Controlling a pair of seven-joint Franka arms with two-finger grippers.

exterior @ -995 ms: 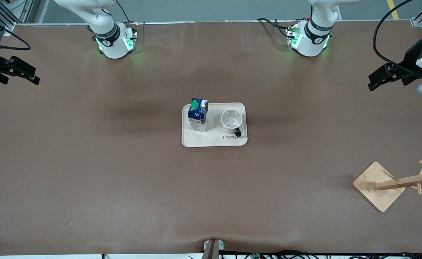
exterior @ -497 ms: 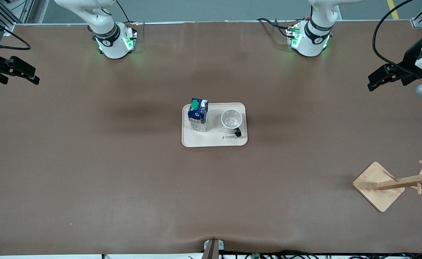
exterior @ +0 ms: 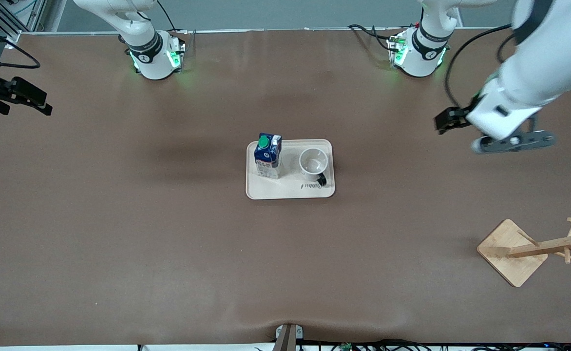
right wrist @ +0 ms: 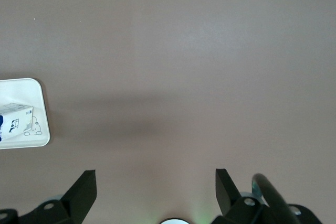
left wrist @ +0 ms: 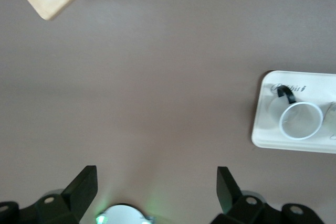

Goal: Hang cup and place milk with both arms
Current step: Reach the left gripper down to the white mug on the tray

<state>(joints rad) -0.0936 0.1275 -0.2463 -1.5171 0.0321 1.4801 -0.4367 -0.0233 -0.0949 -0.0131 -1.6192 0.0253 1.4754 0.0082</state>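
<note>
Cup point(exterior: 313, 162) and milk point(exterior: 268, 157) sit side by side on the tray point(exterior: 290, 191) mid-counter. Left pincer point(exterior: 448, 119) hangs released over bare counter at the tray's 2 o'clock; right pincer point(exterior: 25, 97) waits released at 10. I'd approach the cup's rim from above, steering clear of the carton.
</note>
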